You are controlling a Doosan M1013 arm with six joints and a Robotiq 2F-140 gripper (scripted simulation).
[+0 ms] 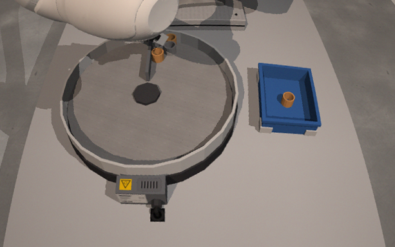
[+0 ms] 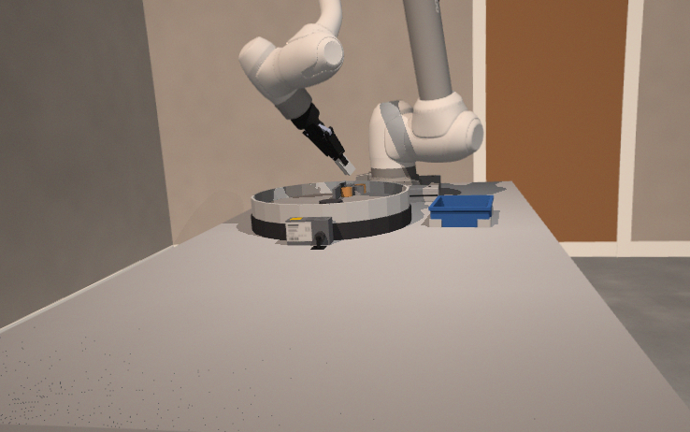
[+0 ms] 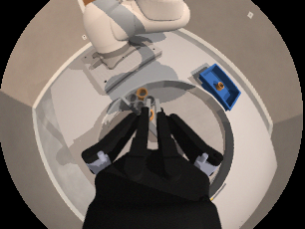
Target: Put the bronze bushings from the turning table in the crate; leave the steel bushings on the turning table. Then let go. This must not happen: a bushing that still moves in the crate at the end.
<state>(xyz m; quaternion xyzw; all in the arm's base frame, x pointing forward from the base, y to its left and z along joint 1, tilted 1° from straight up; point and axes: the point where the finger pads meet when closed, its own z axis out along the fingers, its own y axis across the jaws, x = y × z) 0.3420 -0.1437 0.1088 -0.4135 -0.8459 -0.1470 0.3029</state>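
Currently the claw (image 2: 347,168) is hanging above the far side of the turntable (image 1: 179,160), tilted down toward a small cluster of bushings there. Its fingers are standing nearly shut, and nothing is showing between them, so it is carrying nothing.

One bronze bushing (image 1: 288,99) is already sitting upright in the crate (image 1: 315,105), which is resting on the table (image 1: 266,201) just right of the turntable. Two more bronze ones are waiting on the turntable: a near one (image 1: 157,54) standing beside the divider bar (image 1: 149,69), and a far one (image 1: 171,37) close to the rim, partly hidden under the arm. A steel bushing (image 1: 170,46) is sitting between them, touching or almost touching both; the top view is too cramped to say which.

Judging by this, the task is partway through and the step in hand is the approach for another pick. With the fingers this narrow they cannot straddle a bushing, so the next move is calling either for opening before descending, or for slipping the closed tips into a bore. Whichever it is, the claw needs to be lining up over a bronze piece only, since the steel neighbour is crowding it and could be knocked or caught along with it.
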